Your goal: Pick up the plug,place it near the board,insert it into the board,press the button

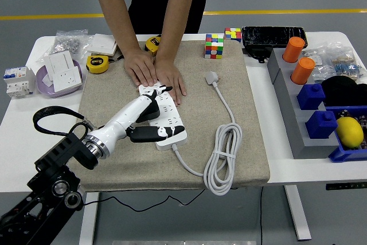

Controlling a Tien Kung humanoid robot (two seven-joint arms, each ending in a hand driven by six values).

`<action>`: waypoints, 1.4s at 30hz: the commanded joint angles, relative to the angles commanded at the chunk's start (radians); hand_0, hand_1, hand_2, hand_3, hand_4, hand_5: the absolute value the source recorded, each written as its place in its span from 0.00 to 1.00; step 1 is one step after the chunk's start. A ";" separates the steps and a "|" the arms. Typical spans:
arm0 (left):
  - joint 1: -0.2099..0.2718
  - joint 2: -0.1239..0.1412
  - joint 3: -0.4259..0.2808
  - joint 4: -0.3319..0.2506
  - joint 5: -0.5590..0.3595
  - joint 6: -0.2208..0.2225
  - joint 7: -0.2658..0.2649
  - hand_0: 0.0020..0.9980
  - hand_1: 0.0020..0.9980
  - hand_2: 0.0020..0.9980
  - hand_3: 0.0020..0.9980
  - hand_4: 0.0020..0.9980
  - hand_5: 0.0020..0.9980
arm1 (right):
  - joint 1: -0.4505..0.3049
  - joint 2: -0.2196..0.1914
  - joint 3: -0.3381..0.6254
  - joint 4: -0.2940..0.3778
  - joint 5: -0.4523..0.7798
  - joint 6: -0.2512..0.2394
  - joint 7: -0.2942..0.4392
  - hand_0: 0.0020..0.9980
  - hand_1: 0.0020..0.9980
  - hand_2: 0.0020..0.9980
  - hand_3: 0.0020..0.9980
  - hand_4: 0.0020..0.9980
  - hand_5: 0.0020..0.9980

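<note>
The left arm (54,167) is black jointed metal with a looping black cable (51,113), a silver wrist ring, and a white-shelled robot hand (150,114) with dark fingertips.

Left hand (150,120) spread over the white board (163,115), a person's hands (155,73) on its far end.

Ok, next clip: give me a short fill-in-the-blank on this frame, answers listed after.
1. The person's hands press down the far end of the white ____.
2. The robot's left hand lies over the power strip with a ____ plug under it.
3. The cord's loose white plug lies on the ____ mat.
4. Two ____ cylinders stand on the grey rack at the right.

Answers: power strip; black; beige; orange
</note>
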 joint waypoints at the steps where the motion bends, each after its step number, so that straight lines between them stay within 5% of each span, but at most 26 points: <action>1: -0.001 0.002 0.005 0.002 0.022 -0.005 0.005 0.37 0.42 0.42 0.96 0.79 0.14 | 0.000 0.000 0.000 0.000 0.000 0.000 0.000 0.84 0.73 0.72 0.77 1.00 0.98; 6: -0.015 0.013 0.050 0.027 0.132 -0.023 0.031 0.37 0.42 0.42 0.96 0.79 0.14 | 0.001 0.000 -0.002 0.000 0.003 0.000 0.001 0.84 0.73 0.72 0.77 1.00 0.98; 7: -0.019 0.014 0.055 0.031 0.148 -0.022 0.034 0.21 0.10 0.17 0.88 0.65 0.05 | 0.002 0.000 -0.002 0.000 0.003 0.000 0.002 0.84 0.73 0.72 0.77 1.00 0.98; 19: -0.050 0.015 0.110 0.089 0.229 -0.074 0.099 0.17 0.05 0.15 0.82 0.54 0.01 | 0.002 -0.002 0.003 0.000 -0.002 0.001 0.001 0.84 0.73 0.72 0.77 1.00 0.98; 30: -0.068 0.004 0.159 0.151 0.241 -0.060 0.091 0.17 0.05 0.15 0.82 0.52 0.00 | 0.002 -0.003 0.000 0.000 -0.004 0.001 0.001 0.84 0.73 0.72 0.77 1.00 0.98; 42: -0.069 0.004 0.146 0.116 0.251 -0.032 0.072 0.17 0.05 0.15 0.81 0.51 0.00 | 0.000 -0.004 -0.003 0.000 -0.003 0.001 0.001 0.84 0.73 0.72 0.77 1.00 0.98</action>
